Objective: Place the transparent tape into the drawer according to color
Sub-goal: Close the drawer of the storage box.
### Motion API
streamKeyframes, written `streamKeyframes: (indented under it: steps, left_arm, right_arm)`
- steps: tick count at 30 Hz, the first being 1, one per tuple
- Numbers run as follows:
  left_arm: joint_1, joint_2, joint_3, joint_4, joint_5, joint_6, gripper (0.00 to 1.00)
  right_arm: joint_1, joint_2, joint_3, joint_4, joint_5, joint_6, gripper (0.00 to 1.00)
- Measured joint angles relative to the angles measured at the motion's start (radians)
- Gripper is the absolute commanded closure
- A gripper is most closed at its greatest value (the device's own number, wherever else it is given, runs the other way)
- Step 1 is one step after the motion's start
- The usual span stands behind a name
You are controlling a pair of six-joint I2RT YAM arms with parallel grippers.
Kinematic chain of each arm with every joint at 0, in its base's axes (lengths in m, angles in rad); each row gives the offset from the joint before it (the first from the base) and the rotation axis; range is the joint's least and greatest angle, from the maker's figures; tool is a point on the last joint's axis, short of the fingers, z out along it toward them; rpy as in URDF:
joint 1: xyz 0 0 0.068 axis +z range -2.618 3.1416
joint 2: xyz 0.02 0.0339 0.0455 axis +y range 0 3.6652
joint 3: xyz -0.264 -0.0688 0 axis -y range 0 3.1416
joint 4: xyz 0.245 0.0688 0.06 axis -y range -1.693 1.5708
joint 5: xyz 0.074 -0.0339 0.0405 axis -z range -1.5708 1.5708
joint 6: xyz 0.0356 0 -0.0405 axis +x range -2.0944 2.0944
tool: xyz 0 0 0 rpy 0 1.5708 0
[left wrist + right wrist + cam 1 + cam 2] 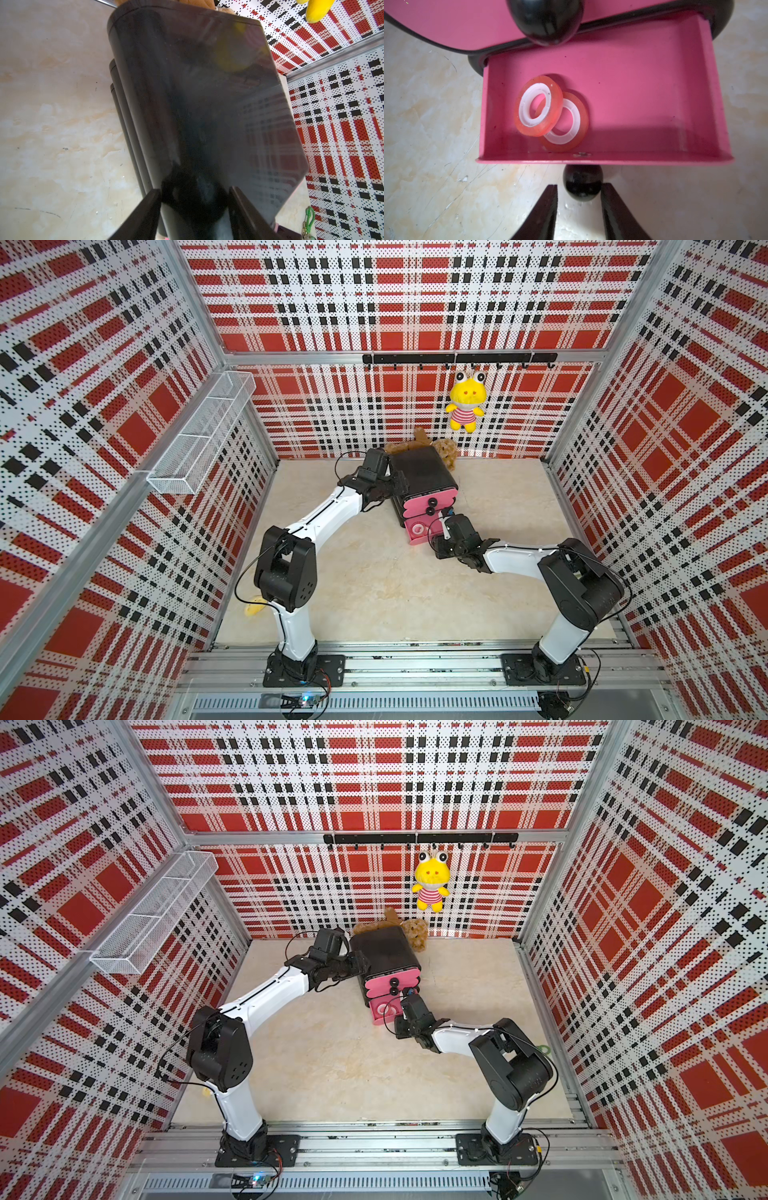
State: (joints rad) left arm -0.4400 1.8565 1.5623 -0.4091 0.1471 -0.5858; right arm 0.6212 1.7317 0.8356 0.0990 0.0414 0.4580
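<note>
Bracing: left gripper [194, 189] is closed on the glossy black three-tier cabinet [419, 472] near the tabletop's [374, 572] far edge.
Knob: right gripper [579, 184] is set narrowly around the round black knob [582, 178] of the open pink bottom drawer [708, 93]; grip cannot be told.
Tape: two red-orange rings [524, 109] are overlapped inside it.

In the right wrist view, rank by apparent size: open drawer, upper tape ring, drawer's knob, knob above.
1. open drawer
2. knob above (cropped and near the camera, so unsure against the ring)
3. upper tape ring
4. drawer's knob
</note>
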Motion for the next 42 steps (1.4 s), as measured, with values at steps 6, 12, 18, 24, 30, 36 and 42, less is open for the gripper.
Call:
streamKeyframes:
  steps: [6,12,18,24,30,36,42]
  left_arm:
    - [0.000,0.000,0.000,0.000,-0.001,0.003,0.41]
    - [0.000,0.000,0.000,0.000,-0.001,0.006,0.41]
    - [0.000,0.000,0.000,0.000,-0.001,0.008,0.41]
    - [0.000,0.000,0.000,-0.001,-0.001,0.009,0.41]
    - [0.000,0.000,0.000,-0.001,-0.001,0.011,0.41]
    - [0.002,0.000,0.000,-0.001,-0.004,0.011,0.41]
    - [0.002,0.000,0.000,-0.001,-0.006,0.011,0.41]
  right_arm:
    - [0.000,0.040,0.023,0.028,0.005,0.005,0.66]
    - [0.000,0.050,0.027,0.048,0.005,0.008,0.66]
    - [0.000,0.052,0.033,0.051,0.006,0.008,0.67]
    - [0.000,0.052,0.039,0.055,0.012,0.006,0.67]
    - [0.000,0.064,0.083,0.066,0.024,0.006,0.68]
    - [0.000,0.100,0.117,0.069,0.033,0.008,0.68]
    - [-0.002,0.137,0.144,0.071,0.045,0.014,0.67]
